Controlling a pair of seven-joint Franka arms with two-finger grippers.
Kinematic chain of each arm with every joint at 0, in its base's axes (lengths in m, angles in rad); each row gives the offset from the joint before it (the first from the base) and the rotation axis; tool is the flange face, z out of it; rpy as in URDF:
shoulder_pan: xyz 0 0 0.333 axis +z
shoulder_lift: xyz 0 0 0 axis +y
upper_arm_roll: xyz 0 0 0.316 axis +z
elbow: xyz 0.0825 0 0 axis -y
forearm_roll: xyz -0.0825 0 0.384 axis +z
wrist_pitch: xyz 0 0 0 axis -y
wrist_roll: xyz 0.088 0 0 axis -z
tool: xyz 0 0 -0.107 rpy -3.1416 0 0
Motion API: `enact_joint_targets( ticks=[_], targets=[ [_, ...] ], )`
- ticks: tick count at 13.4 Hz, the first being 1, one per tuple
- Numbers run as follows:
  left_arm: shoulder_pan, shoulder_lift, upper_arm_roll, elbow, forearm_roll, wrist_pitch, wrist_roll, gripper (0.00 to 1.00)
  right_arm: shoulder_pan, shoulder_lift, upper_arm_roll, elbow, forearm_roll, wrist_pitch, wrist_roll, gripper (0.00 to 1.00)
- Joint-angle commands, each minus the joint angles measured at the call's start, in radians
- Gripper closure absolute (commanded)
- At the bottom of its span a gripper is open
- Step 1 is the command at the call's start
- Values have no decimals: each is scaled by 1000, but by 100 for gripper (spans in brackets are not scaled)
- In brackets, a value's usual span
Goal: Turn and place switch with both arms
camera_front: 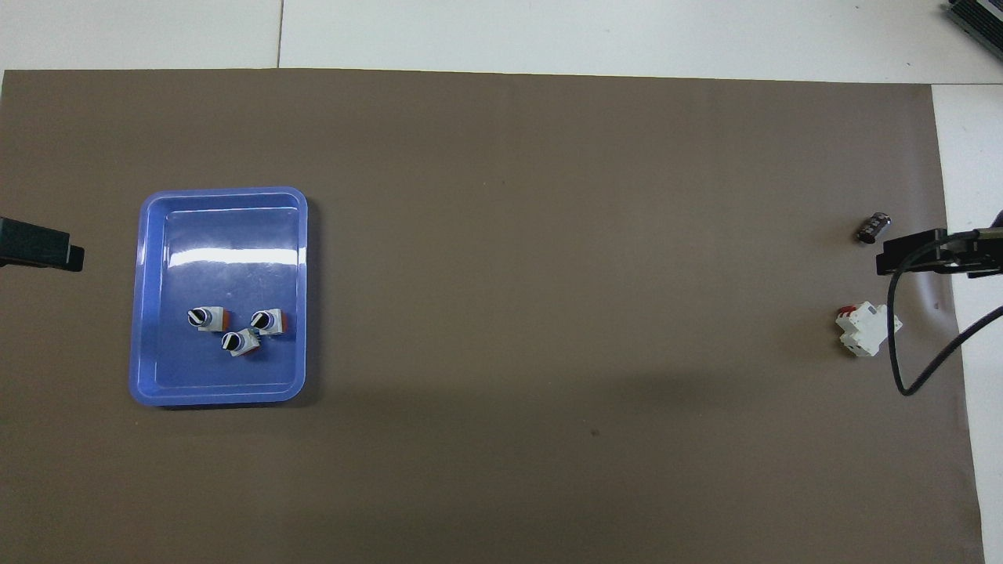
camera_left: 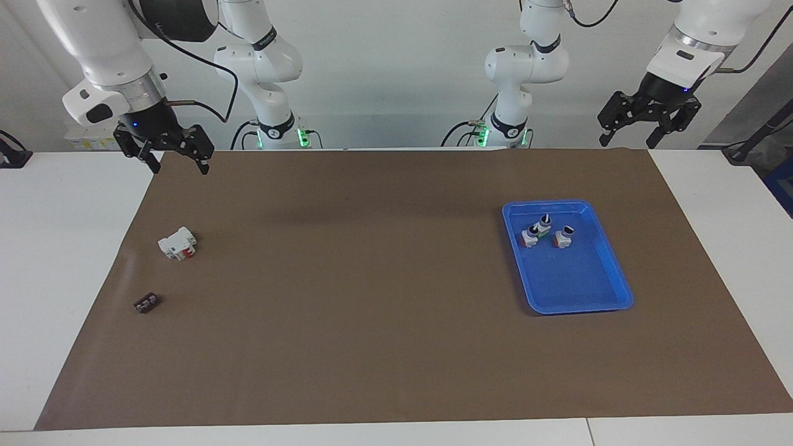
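Observation:
Three small switches lie together in a blue tray (camera_left: 610, 297) (camera_front: 227, 211), in the part nearest the robots. Two have orange-red bases (camera_left: 563, 238) (camera_left: 529, 237) (camera_front: 208, 318) (camera_front: 268, 321). The third switch (camera_left: 544, 223) (camera_front: 239, 342) has a red and green base. My left gripper (camera_left: 626, 143) (camera_front: 70, 257) hangs open and empty, high over the table's edge at the left arm's end, apart from the tray. My right gripper (camera_left: 179, 168) (camera_front: 889, 262) waits open and empty in the air over the middle of the mat's edge at the right arm's end.
A white block with a red patch (camera_left: 178, 243) (camera_front: 866, 330) and a small dark part (camera_left: 147, 303) (camera_front: 874, 227) lie on the brown mat (camera_left: 372, 279) at the right arm's end. A black cable (camera_front: 901, 345) loops down from the right arm.

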Motion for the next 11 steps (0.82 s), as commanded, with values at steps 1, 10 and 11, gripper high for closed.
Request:
enact_joint_targets(
  ticks=[1, 10, 11],
  targets=[
    [0, -5, 1, 7, 20, -58, 7, 0, 5, -7, -1, 4, 1, -19, 15, 0],
    [-6, -19, -5, -4, 22, -109, 6, 0, 5, -7, -1, 4, 1, -19, 15, 0],
    [-5, -20, -5, -4, 22, -109, 4, 0, 5, -7, -1, 4, 1, -19, 15, 0]
  ],
)
